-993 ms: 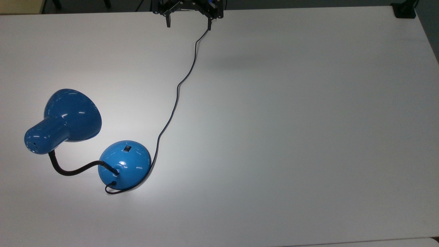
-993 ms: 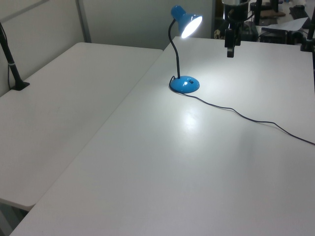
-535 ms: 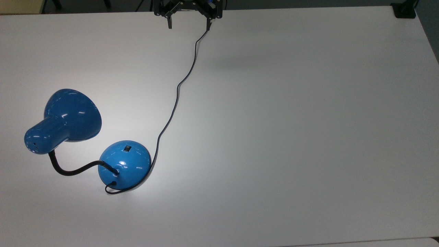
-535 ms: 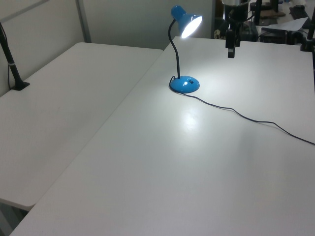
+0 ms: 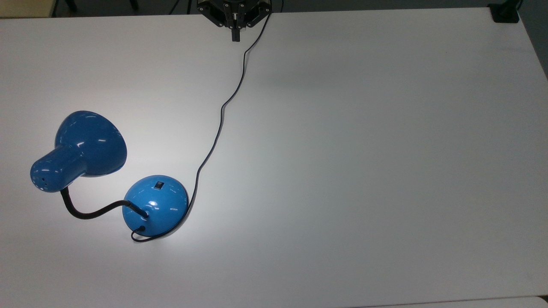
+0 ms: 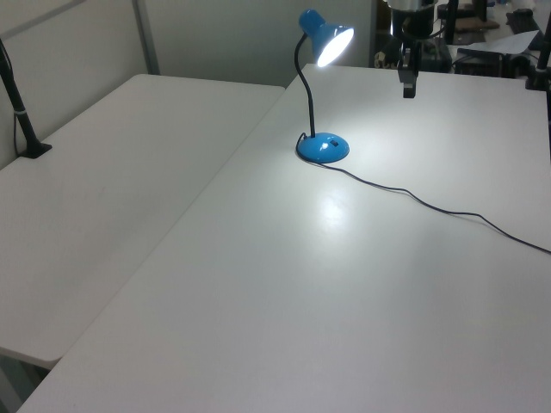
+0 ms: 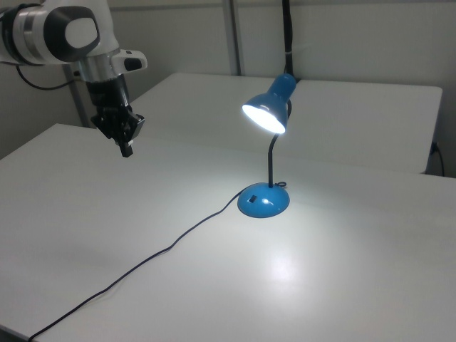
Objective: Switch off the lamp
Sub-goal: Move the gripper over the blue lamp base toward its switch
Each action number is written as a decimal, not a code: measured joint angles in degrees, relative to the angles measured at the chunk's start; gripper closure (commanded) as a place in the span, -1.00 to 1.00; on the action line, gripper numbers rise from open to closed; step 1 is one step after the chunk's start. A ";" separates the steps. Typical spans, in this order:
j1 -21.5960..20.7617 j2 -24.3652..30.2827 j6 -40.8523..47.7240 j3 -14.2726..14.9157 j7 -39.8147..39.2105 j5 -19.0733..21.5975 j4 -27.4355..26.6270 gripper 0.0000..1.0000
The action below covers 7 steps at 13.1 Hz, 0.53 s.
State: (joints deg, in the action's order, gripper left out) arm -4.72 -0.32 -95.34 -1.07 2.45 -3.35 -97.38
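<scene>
The blue lamp stands lit on the white table [image 5: 364,149], its shade [image 5: 87,143] [image 6: 327,36] [image 7: 268,108] throwing a bright patch on the tabletop. A black gooseneck [image 5: 92,211] joins the shade to the domed base [image 5: 156,205] [image 6: 324,147] [image 7: 264,201], which carries a small black rocker switch [image 5: 159,185]. My gripper [image 5: 235,37] [image 6: 409,89] [image 7: 127,149] hangs shut above the table at the top view's top edge, far from the lamp, with nothing held.
The lamp's thin black cord [image 5: 220,115] [image 7: 153,256] snakes from the base across the table toward the gripper's side. A second white table [image 6: 103,172] adjoins on the left view's left, with a black clamp post [image 6: 21,120] on it.
The gripper's fingers have closed from wide apart to touching. The lamp has stayed lit and unmoved.
</scene>
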 measured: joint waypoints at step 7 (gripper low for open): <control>4.58 -4.28 -8.39 0.53 2.78 0.01 -0.04 1.00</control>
State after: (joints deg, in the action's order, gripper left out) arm -0.14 -4.60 -103.73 -0.55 5.23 -3.34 -97.42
